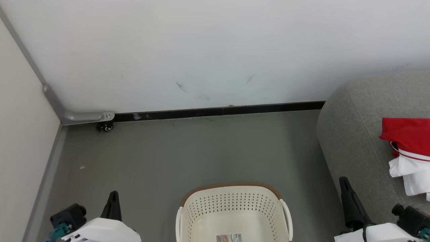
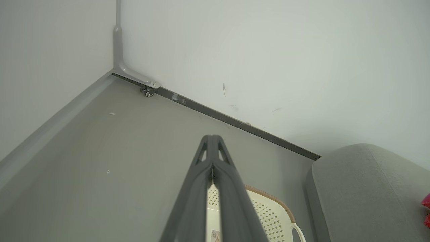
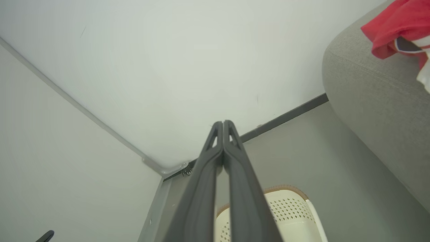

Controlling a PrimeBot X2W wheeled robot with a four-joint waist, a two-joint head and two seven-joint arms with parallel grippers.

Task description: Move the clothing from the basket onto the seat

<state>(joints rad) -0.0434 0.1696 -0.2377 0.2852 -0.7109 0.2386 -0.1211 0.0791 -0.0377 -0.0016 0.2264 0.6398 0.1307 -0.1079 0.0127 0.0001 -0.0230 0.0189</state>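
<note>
My left gripper (image 2: 212, 138) and right gripper (image 3: 223, 123) were both closed with nothing held, each pair of fingers pressed together, one on either side of the basket (image 1: 235, 208) on the floor (image 1: 168, 151). The clothing (image 1: 408, 141) lay in a red-and-white heap on the seat (image 1: 352, 134), right of the basket.

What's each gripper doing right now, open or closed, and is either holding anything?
Left gripper: closed, holding nothing.
Right gripper: closed, holding nothing.
</note>
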